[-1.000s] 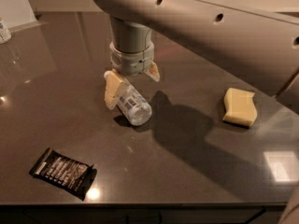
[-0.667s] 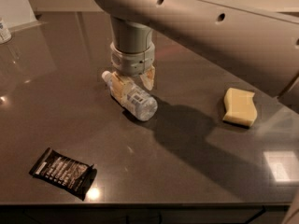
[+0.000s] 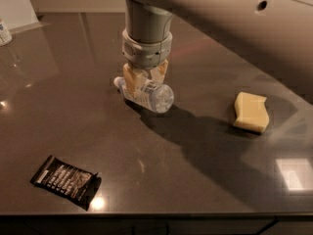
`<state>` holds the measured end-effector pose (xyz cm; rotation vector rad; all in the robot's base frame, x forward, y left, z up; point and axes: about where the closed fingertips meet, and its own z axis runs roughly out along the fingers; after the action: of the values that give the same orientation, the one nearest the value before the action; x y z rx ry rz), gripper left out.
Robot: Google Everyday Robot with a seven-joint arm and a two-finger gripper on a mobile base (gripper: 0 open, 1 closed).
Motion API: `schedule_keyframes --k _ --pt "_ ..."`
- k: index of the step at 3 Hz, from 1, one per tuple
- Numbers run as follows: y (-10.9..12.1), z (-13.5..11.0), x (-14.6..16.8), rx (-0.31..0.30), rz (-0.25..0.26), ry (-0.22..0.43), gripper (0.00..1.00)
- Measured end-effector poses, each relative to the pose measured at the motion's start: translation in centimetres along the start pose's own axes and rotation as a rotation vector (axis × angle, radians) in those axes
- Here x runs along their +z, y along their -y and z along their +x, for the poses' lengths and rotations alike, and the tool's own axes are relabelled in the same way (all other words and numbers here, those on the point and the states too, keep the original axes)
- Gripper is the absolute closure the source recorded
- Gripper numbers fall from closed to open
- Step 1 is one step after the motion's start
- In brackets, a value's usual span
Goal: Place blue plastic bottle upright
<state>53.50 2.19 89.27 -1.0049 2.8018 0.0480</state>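
The blue plastic bottle [image 3: 149,96] lies on its side on the dark table [image 3: 73,106], with its white cap pointing left and its base toward the right. My gripper [image 3: 145,78] comes straight down from above. Its cream fingers [image 3: 131,80] are closed on the middle of the bottle, one on the far side and one on the near side. The bottle's middle is partly hidden behind the fingers. I cannot tell whether the bottle touches the table or hangs just above it.
A black printed snack packet [image 3: 65,181] lies near the front left edge. A yellow sponge [image 3: 251,112] lies to the right. A stubby white container [image 3: 4,32] stands at the far left edge. My arm spans the upper right.
The fingers stood wide beside the bottle. They have since drawn in around it. The bottle has turned from lying diagonally to lying crosswise, cap to the left.
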Motion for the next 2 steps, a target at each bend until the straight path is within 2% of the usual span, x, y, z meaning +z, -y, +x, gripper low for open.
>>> schedule_keyframes --k 1,2 --pt "0.7 -0.3 -3.1 -0.029 0.014 0.062 1.00" --pt "1.3 -0.7 -6.1 -0.058 0.021 0.129 1.00"
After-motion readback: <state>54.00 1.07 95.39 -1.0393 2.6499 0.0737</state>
